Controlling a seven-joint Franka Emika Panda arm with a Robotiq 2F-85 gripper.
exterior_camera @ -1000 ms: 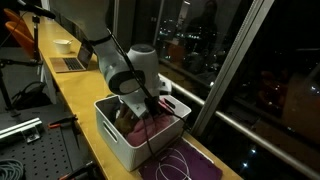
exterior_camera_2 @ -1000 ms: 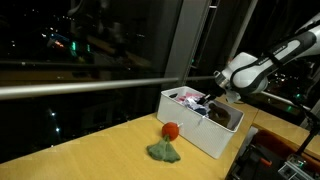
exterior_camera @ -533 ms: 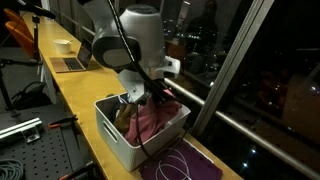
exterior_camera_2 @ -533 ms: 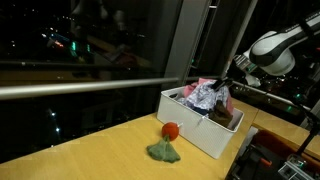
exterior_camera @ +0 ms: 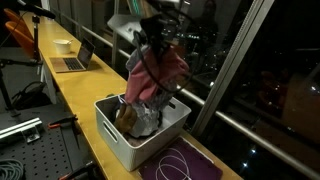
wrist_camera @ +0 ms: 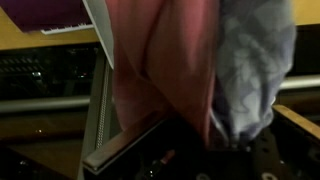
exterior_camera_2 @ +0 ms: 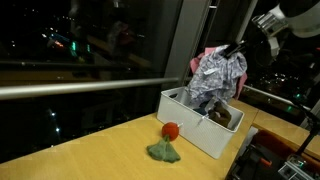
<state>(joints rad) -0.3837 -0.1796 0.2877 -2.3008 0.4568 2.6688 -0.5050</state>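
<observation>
The fingers (exterior_camera_2: 234,47) are clamped nearly shut on the top of a cloth bundle (exterior_camera_2: 214,80) of pink and grey-patterned fabric. The bundle hangs in the air right above the white bin (exterior_camera_2: 186,122) on the counter (exterior_camera_2: 90,150), and its lower end still hangs inside the bin. More crumpled items (exterior_camera: 128,116) lie inside the bin. A red ball (exterior_camera_2: 171,129) and a green rag (exterior_camera_2: 164,151) lie just beside it.
</observation>
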